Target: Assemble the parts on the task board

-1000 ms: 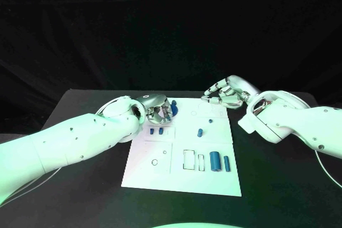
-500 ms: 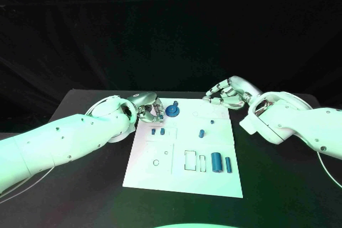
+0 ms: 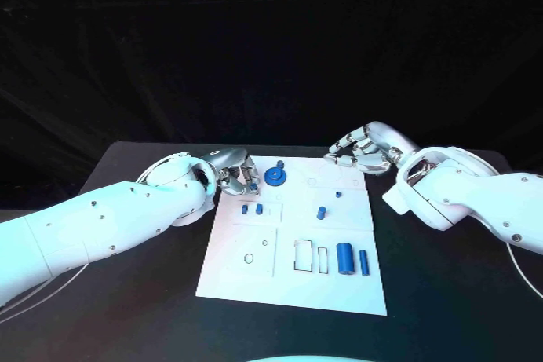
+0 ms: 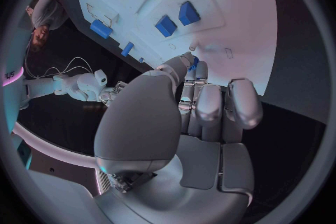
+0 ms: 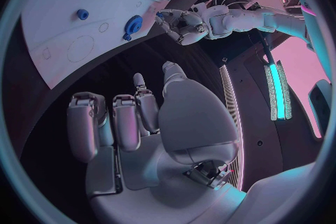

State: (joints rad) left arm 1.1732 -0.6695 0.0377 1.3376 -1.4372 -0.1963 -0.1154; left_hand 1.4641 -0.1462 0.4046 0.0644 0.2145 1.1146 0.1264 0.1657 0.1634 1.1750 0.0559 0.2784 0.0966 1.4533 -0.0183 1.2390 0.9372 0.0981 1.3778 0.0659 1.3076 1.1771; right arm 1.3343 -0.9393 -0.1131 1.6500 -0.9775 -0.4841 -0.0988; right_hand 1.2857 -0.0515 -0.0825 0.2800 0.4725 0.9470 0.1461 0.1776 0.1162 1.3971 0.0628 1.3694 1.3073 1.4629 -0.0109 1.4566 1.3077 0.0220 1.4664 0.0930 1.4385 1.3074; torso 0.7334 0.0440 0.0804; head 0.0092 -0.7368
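Left hand [image 3: 238, 178], left of center, we see with fingers curled together, holding a small blue part, beside the blue gear [image 3: 275, 176] on the task board [image 3: 289, 279]; right hand [image 3: 360, 151], upper right, likewise curled but empty.

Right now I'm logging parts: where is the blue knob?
In the head view, the blue knob stands at the board's far edge, just right of the left hand.
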